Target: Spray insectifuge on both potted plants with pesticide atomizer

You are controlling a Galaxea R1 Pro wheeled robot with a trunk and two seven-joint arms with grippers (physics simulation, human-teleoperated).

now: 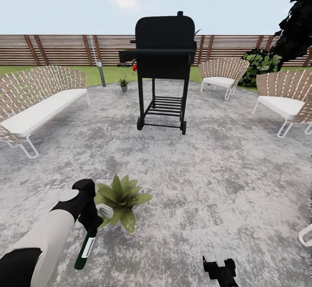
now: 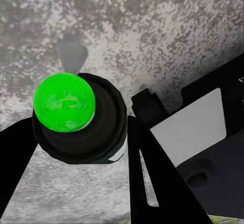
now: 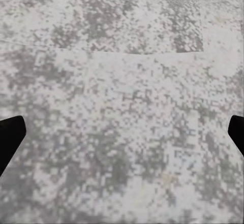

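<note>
Grey mottled stone patio (image 1: 208,165) covers the ground of the garden, bounded at 12 o'clock by a strip of lawn (image 1: 110,73) and a brown slatted wooden fence (image 1: 65,49).

1. A black grill (image 1: 164,68) on a wheeled stand occupies the patio centre, toward 12 o'clock.
2. A woven bench with a white cushion (image 1: 39,100) stands at 10 o'clock. Two woven chairs with white cushions stand at 1 o'clock (image 1: 223,75) and 2 o'clock (image 1: 286,98).
3. A dark bush (image 1: 260,63) sits near the fence at 1 o'clock.

Potted plants: the broad-leaved plant (image 1: 121,198) stands on the patio at 7 o'clock, just beside the left gripper (image 1: 89,220). The thinner, spikier plant (image 1: 124,83) stands at 11 o'clock at the patio edge, left of the grill.

Left gripper: closed around the pesticide atomizer (image 1: 85,248), which hangs tilted below the fingers with its white label visible. In the left wrist view, the bottle (image 2: 81,120) sits between the two dark fingers (image 2: 152,178), its end showing bright green.

Right gripper (image 1: 219,267): at 5 o'clock, low over bare patio. In the right wrist view, the fingertips (image 3: 10,140) sit at opposite edges, spread wide apart with nothing between them.
</note>
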